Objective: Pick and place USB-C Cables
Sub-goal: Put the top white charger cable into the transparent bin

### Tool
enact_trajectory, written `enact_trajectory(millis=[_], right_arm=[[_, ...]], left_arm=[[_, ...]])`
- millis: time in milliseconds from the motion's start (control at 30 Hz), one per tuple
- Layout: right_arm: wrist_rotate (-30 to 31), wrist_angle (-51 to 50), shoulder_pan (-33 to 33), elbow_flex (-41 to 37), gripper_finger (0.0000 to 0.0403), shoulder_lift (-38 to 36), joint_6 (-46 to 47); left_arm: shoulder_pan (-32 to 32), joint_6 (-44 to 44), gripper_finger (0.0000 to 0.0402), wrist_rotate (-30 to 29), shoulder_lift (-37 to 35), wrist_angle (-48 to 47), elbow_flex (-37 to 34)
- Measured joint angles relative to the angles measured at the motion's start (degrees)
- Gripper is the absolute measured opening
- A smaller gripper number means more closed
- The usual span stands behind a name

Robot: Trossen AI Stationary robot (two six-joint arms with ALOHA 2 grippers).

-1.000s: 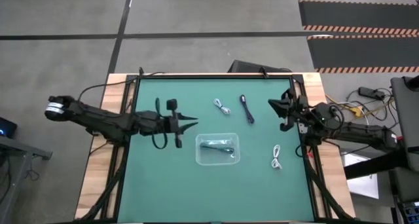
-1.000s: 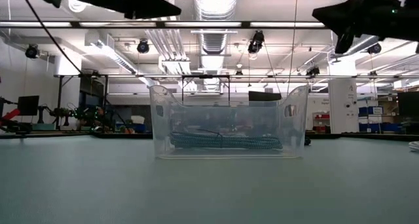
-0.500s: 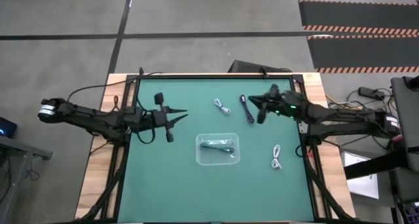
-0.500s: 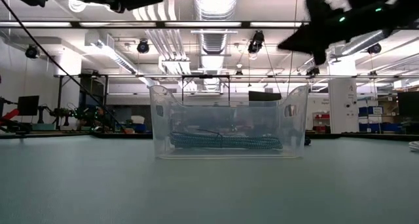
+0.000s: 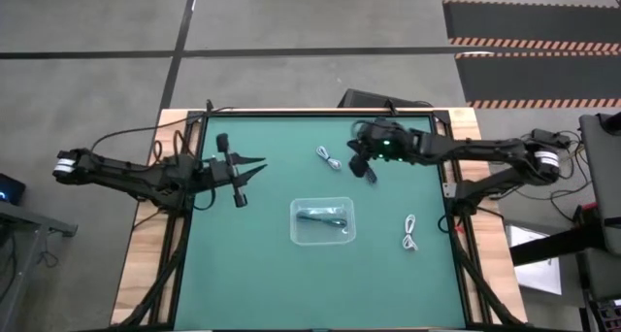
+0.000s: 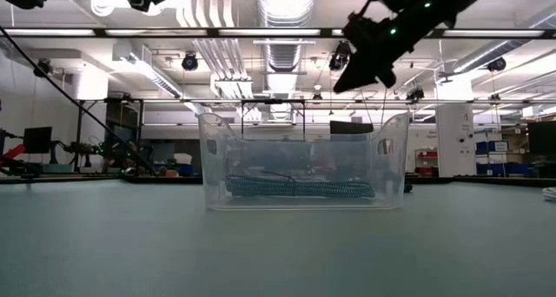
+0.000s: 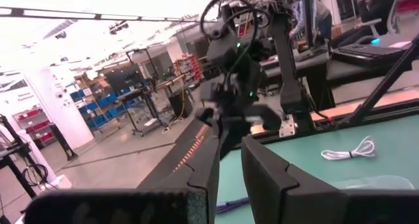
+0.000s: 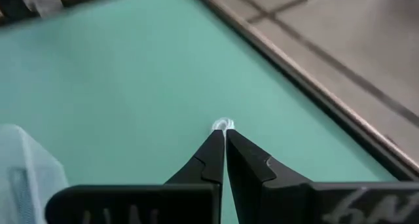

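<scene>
left arm: dark, slim jointed links, pale ring at its outer end, thin black wire trailing along it | left gripper: two dark tapered fingers, angular and matte | right arm: dark links, pale ring near base | right gripper: black pointed fingers, green light glowing just behind them

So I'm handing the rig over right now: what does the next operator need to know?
Right pincer: shut, empty, out over the far middle of the mat above the black cable.
Left pincer: waiting over the mat's left side, empty, fingers slightly apart.
Done: one dark braided cable lies in the clear tray at mid-table.
Left: three cables on the mat: the black one under the right pincer, a white cable just left of it, and another white cable right of the tray.
</scene>
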Motion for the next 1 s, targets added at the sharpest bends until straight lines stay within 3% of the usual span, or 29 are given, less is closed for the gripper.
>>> enact_trajectory(millis=[533, 767, 1000], right_arm=[[-0.63, -12.66, -0.98, 19.07, 0.0009, 18.9, -8.84], [-4.69, -12.62, -3.08, 23.39, 0.0009, 23.79, -7.15], [-4.89, -12.55, -4.05, 24.51, 0.0009, 27.29, -3.41]], left_arm=[[0.0, 0.08, 0.0049, -0.86, -0.93, -5.98, -0.08], [0.0, 0.09, 0.0049, -1.25, -2.41, -10.36, -0.08], [0.0, 0.05, 0.0049, -1.25, -3.05, -10.68, -0.08]])
